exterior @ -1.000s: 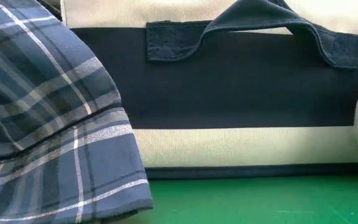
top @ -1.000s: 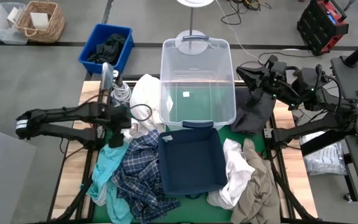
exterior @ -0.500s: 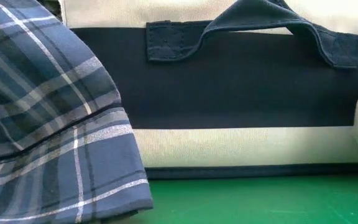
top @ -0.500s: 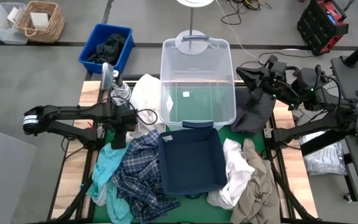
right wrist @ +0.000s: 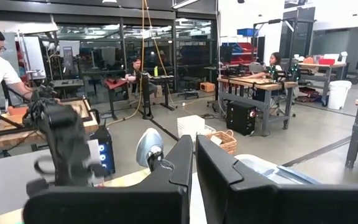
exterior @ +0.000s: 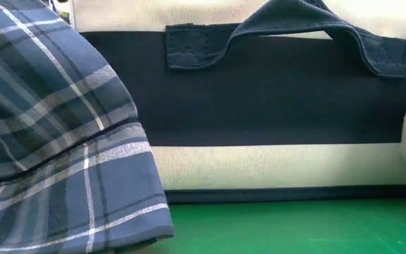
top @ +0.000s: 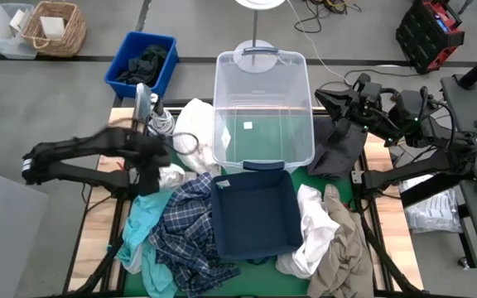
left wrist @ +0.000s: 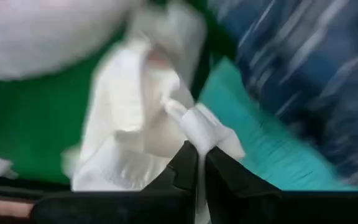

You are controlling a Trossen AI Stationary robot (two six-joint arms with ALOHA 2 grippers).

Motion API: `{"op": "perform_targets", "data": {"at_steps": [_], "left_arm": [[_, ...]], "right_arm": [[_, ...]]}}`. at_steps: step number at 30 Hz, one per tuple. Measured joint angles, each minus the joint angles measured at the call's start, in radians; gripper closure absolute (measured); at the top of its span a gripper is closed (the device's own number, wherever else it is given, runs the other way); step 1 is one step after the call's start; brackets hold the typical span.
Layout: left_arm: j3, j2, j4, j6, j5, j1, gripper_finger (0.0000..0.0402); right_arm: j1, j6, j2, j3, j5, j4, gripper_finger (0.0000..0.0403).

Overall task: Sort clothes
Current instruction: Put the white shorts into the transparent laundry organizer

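The table (top: 385,222) carried the whole job: a clear plastic bin (top: 262,106) stood at its far middle and a square navy fabric box (top: 254,213) sat just near of it. The clothes lay heaped to either side, with a navy-and-white plaid garment (top: 182,229) and a teal one (top: 142,222) on the left, a khaki garment (top: 344,248) and a white one (top: 314,225) on the right, and a black garment (top: 339,149) at the far right by the bin. The step in hand looked like the first pick from the left heap. The left gripper (top: 151,165) was over the far edge of that heap, and in the left wrist view its fingers were clenched on a fold of a small white garment (left wrist: 138,124), which hung from them above the green mat and the teal cloth. The right gripper (top: 324,99) waited at the far right beside the bin, its fingers closed on nothing. The next move probably called for lifting the white piece clear of the pile and carrying it to a container; which one could not be told.
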Motion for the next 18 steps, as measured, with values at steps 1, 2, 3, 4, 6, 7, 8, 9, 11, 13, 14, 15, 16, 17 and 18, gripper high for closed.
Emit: {"op": "perform_targets", "data": {"at_steps": [1,2,3,4,6,7,8,9,11,13,14,15,16,17,18], "left_arm": [[0.041,-0.019,-0.006,-0.014,0.005,0.000,0.0401],[0.085,-0.036,-0.010,-0.028,0.015,0.000,0.0401],[0.130,-0.051,-0.011,-0.044,0.020,0.000,0.0401],[0.178,-0.063,-0.008,-0.056,0.021,0.000,0.0401],[0.278,-0.078,-0.006,-0.079,0.017,0.000,0.0401],[0.329,-0.081,-0.004,-0.087,0.008,0.000,0.0401],[0.379,-0.082,0.001,-0.093,-0.012,0.000,0.0401],[0.430,-0.080,0.011,-0.095,-0.037,0.000,0.0401],[0.523,-0.073,0.061,-0.093,-0.088,0.000,0.0401],[0.605,-0.061,0.157,-0.076,-0.119,0.001,0.0401],[0.643,-0.052,0.210,-0.059,-0.124,0.000,0.0401],[0.676,-0.042,0.261,-0.037,-0.126,0.000,0.0401],[0.708,-0.029,0.310,-0.017,-0.129,0.000,0.0401],[0.740,-0.015,0.361,0.006,-0.137,0.000,0.0401],[0.766,0.001,0.408,0.032,-0.139,0.000,0.0401]], "right_arm": [[0.000,0.000,0.000,0.000,0.000,-0.001,0.0390],[0.000,0.000,0.000,0.000,0.000,-0.001,0.0390],[0.000,-0.003,-0.001,0.000,0.000,-0.001,0.0390],[0.000,-0.007,-0.001,0.000,0.000,-0.001,0.0390],[0.000,-0.010,-0.002,0.000,0.000,-0.001,0.0390],[0.000,-0.010,-0.003,0.000,0.000,-0.001,0.0390],[0.000,-0.010,-0.003,0.000,0.000,-0.001,0.0390],[0.000,-0.010,-0.003,0.000,0.000,-0.001,0.0390],[0.000,-0.012,-0.003,0.000,0.000,-0.001,0.0390],[0.000,-0.014,-0.003,0.000,0.000,-0.001,0.0390],[0.000,-0.014,-0.003,0.000,0.000,-0.001,0.0390],[0.000,-0.014,-0.003,0.000,0.001,-0.001,0.0390],[0.000,-0.014,-0.003,0.000,0.001,-0.001,0.0390],[0.000,-0.014,-0.003,0.000,0.001,-0.001,0.0390],[0.000,-0.014,-0.003,0.000,0.001,-0.001,0.0390]]}}
